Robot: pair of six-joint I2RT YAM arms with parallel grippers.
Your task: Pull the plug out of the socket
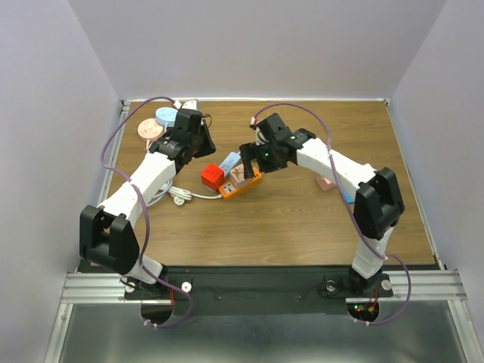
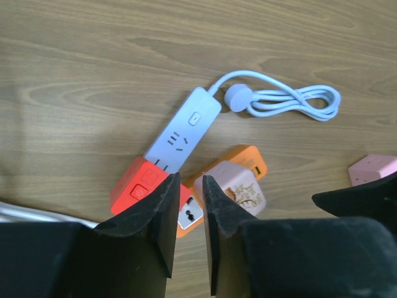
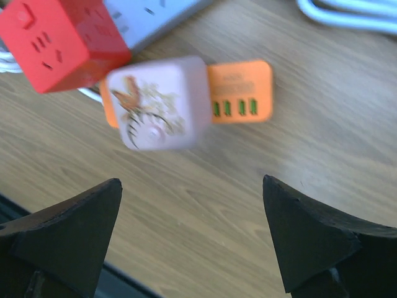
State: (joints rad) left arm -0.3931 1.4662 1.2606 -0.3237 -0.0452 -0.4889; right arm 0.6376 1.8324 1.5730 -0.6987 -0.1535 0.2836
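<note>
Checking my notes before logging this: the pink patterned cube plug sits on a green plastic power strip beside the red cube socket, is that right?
Not quite. The right wrist view shows the plastic power strip under the pink patterned cube plug is orange, not green; it does lie beside the red cube socket.

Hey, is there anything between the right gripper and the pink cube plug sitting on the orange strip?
Nothing visible. The right gripper stands open facing the pink cube plug, only bare tabletop between them. The red cube sits close beside the plug, not in the path.
</note>
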